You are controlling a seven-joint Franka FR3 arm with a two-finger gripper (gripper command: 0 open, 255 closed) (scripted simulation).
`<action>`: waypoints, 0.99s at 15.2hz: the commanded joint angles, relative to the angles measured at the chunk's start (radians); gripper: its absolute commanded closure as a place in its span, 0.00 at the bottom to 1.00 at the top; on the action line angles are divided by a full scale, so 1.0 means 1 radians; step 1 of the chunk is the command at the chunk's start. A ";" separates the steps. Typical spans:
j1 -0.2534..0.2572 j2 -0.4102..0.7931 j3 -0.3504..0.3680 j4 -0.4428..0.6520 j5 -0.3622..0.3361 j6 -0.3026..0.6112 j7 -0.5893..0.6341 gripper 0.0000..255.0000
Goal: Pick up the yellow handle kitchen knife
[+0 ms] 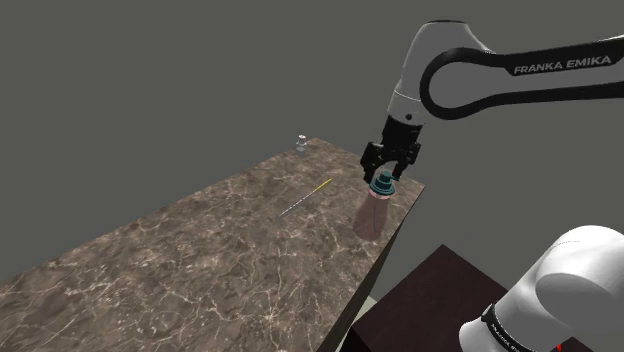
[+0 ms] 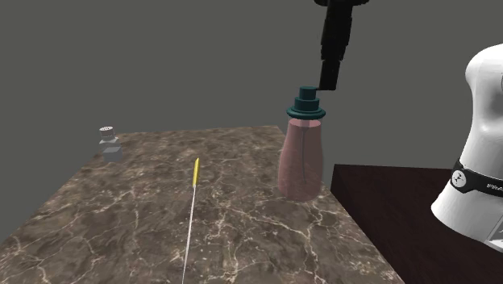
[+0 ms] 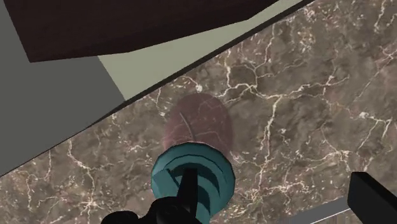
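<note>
Approach looks to be the step in hand; nothing is gripped. From the second exterior view's left, a small shaker (image 2: pixel 109 144) stands far back on the marble bench (image 2: pixel 121 210). The yellow-handled knife (image 2: pixel 191 218) lies flat mid-bench, with bare marble around it. A pink bottle (image 2: pixel 302 157) stands near the bench's right edge, and the tool (image 1: pixel 388 170) hovers just above its cap, fingers apart and empty. Next, I judge, it must clear the bottle, cross to the knife and come down low.
</note>
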 commanded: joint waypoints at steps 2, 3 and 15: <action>-0.026 0.094 0.060 0.007 0.023 0.110 0.163 0.00; -0.036 0.129 0.078 0.015 0.025 0.144 0.215 0.00; -0.139 0.608 0.196 0.215 -0.165 0.480 0.908 0.00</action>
